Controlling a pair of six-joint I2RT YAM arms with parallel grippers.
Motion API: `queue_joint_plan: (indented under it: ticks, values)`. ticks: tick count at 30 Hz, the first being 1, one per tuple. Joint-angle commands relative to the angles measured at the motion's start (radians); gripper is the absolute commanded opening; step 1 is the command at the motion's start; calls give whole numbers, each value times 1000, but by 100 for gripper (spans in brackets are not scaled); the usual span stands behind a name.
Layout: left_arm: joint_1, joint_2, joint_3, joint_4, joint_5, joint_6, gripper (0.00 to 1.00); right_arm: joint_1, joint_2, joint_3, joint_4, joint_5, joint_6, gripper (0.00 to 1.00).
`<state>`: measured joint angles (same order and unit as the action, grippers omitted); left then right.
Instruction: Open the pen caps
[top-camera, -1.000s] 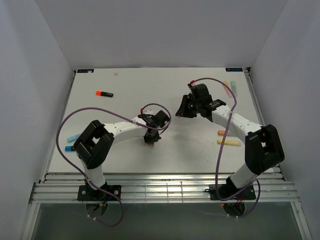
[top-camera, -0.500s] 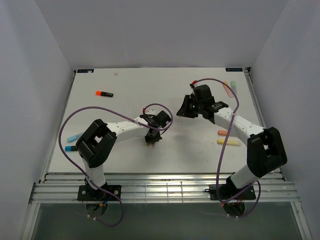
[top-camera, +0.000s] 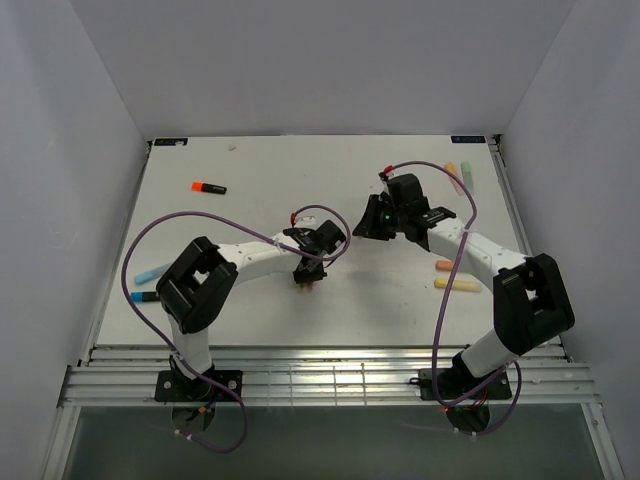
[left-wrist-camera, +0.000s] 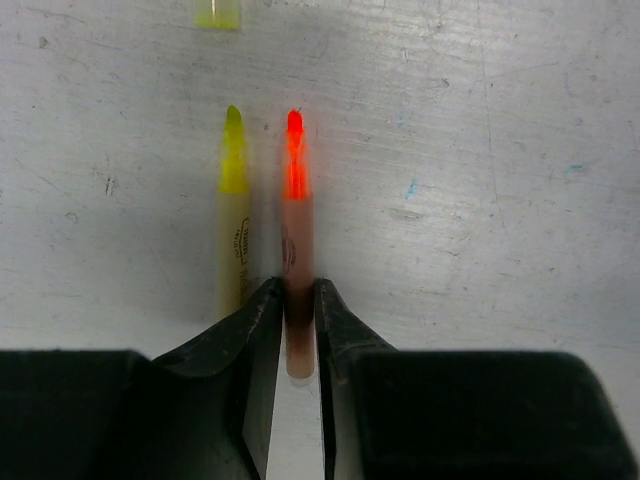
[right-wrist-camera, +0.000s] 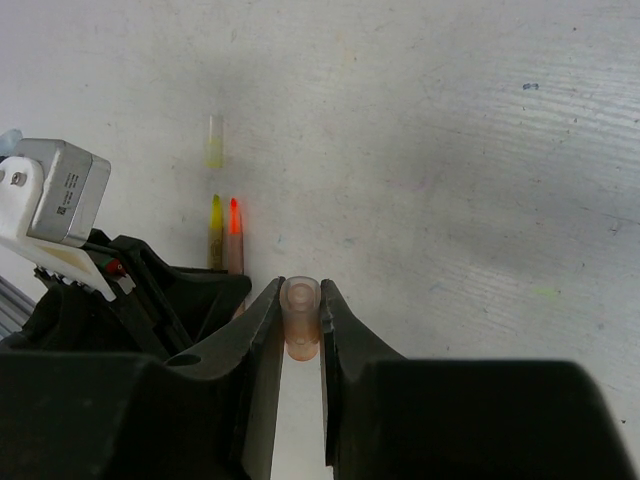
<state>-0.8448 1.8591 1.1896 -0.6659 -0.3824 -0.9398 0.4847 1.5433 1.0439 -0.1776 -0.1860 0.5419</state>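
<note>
A yellow pen (left-wrist-camera: 233, 215) lies beside the uncapped pink pen (left-wrist-camera: 297, 250) between the low left jaws, grip unclear; the raised right jaws pinch a pink cap (right-wrist-camera: 301, 318).

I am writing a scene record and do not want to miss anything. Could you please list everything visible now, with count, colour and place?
orange-tipped pen: 1, pale body, uncapped, between the jaws of the left gripper
yellow pen: 1, uncapped, lying beside it
yellow cap: 1, beyond that pen's tip
pale orange cap: 1, clamped in the right gripper
black pen: 1, orange cap, far left
blue pens: 2, left edge
pink and green pens: 2, far right corner
small orange piece: 1, right side
pale yellow pen: 1, just nearer
table: 1, white
cables: 2, purple
arms: 2, white and black
grippers: 2, black, mid-table
</note>
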Motion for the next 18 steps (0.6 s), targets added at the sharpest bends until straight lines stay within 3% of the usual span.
queue_joint_plan:
  ticks: [1, 10, 18]
  values:
    - [-2, 60, -28, 5, 7, 4, 31, 0, -32, -10, 38, -10, -7, 8]
    - [-2, 61, -42, 6, 4, -5, 40, -1, -12, -28, 64, -33, 1, 8]
    - [-2, -33, -53, -4, -41, -11, 49, -1, 26, 8, 64, -27, -7, 8]
